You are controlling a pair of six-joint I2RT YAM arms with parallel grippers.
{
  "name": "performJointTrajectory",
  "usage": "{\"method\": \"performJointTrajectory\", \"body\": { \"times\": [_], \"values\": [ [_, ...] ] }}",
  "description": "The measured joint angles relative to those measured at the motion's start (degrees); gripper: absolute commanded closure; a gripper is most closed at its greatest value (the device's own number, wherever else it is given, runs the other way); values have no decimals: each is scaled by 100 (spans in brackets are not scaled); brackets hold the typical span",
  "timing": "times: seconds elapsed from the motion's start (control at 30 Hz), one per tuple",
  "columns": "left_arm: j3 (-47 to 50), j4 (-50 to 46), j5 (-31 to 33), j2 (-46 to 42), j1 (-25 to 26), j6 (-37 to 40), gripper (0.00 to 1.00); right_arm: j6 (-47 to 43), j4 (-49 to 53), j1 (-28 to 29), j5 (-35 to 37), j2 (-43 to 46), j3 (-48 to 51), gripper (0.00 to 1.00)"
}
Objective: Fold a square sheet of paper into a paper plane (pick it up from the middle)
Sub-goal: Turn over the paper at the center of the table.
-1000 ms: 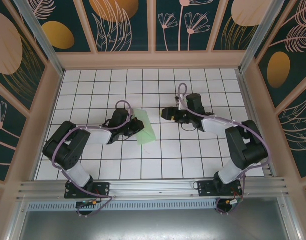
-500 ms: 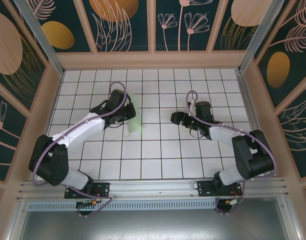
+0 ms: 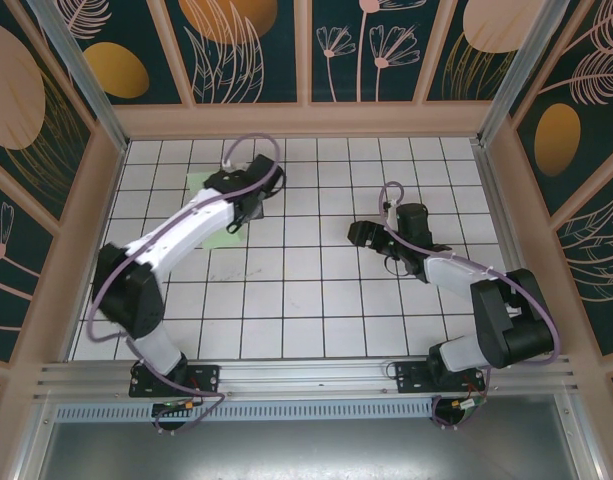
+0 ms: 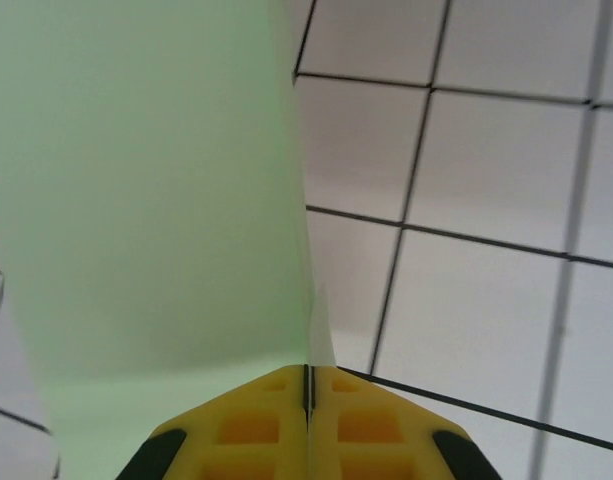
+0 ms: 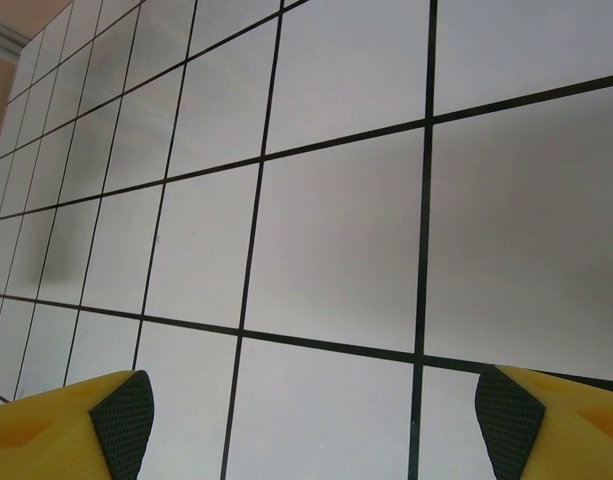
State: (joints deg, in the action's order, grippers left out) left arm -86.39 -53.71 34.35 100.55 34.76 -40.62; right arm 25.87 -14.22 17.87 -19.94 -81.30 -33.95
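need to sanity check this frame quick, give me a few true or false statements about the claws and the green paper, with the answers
1. The left claw is shut on the green paper. True.
2. The right claw holds a corner of the paper. False: its fingers stand wide apart with nothing between them, over bare tiles.
3. The paper is over the far left part of the table. True.
4. The two claws touch each other. False: they are apart, with bare tiles between them.
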Motion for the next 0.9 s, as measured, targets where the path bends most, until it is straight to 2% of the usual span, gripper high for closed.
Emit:
{"method": "performJointTrajectory", "body": {
  "times": [0.17, 0.4, 0.57, 0.73, 0.9],
  "values": [
    [-391, -358, 540, 1263, 251, -177, 93, 15, 2, -52, 48, 0, 0, 13],
    [-997, -348, 739, 2500, 688, -328, 93, 79, 4, -173, 85, 0, 2, 14],
    [-1005, -90, 590, 2809, 874, -400, 89, 223, 22, -310, 107, 0, 17, 14],
    [-789, 564, 111, 2804, 955, -424, 84, 345, 33, -345, 107, 0, 63, 14],
    [-422, 1054, -210, 2577, 994, -431, 70, 433, 28, -365, 103, -9, 72, 14]
  ]
}}
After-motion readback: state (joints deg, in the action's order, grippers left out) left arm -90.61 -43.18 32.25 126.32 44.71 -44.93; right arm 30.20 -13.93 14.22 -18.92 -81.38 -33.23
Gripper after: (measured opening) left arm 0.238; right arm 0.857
